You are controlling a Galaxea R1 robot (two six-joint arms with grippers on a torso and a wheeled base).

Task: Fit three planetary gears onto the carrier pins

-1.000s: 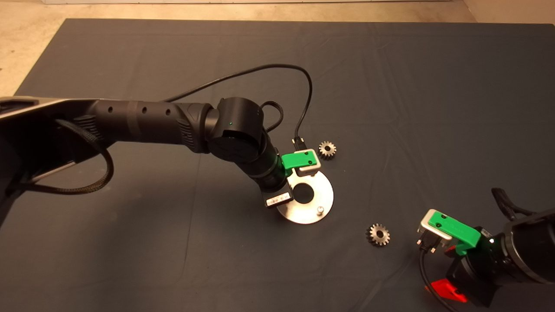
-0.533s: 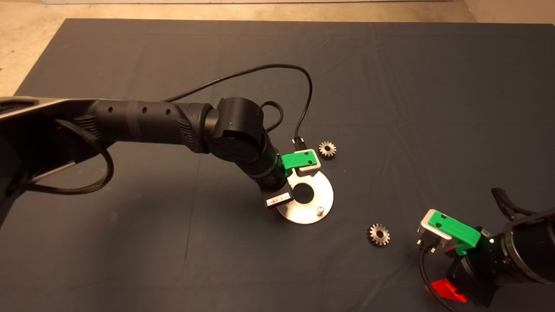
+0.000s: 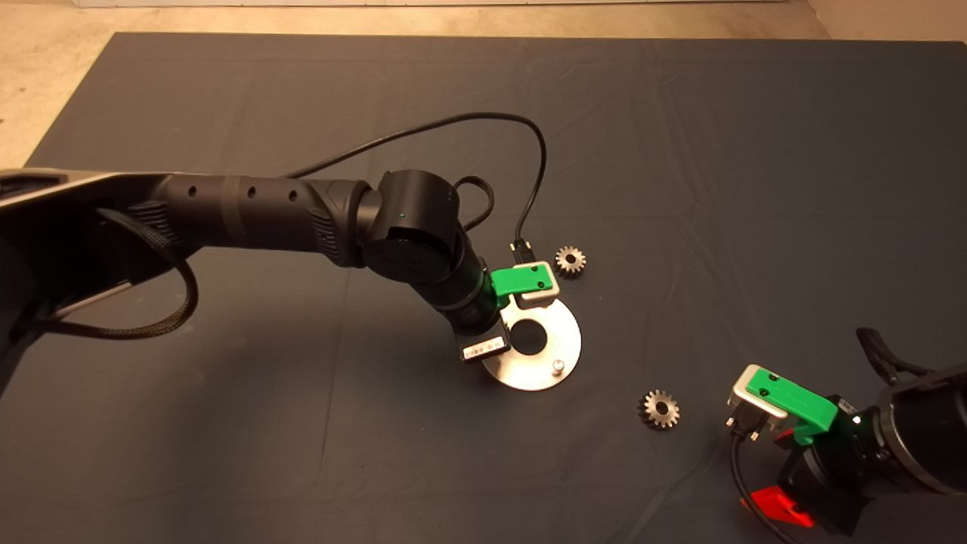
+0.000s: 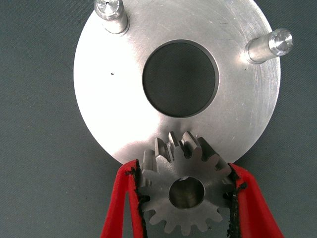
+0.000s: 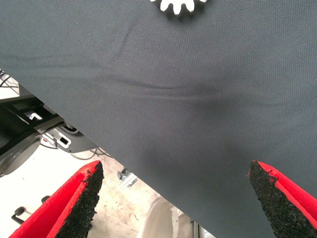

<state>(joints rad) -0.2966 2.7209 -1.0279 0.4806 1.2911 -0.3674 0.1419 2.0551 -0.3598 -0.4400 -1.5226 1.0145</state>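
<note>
My left gripper is shut on a planetary gear, its red fingers pressing the teeth on both sides. The gear is held in the air, overlapping the rim of the silver carrier disc in the wrist view; grey metal shows through its centre hole. Two carrier pins stand bare on the disc's other side. From above, the left wrist covers part of the disc, with one pin showing. Two loose gears lie on the mat, one beyond the disc, one near the right gripper, which is open and parked.
A black cable loops over the mat behind the left arm. The mat's edge and the floor beyond it show in the right wrist view, with the rim of a gear in it too.
</note>
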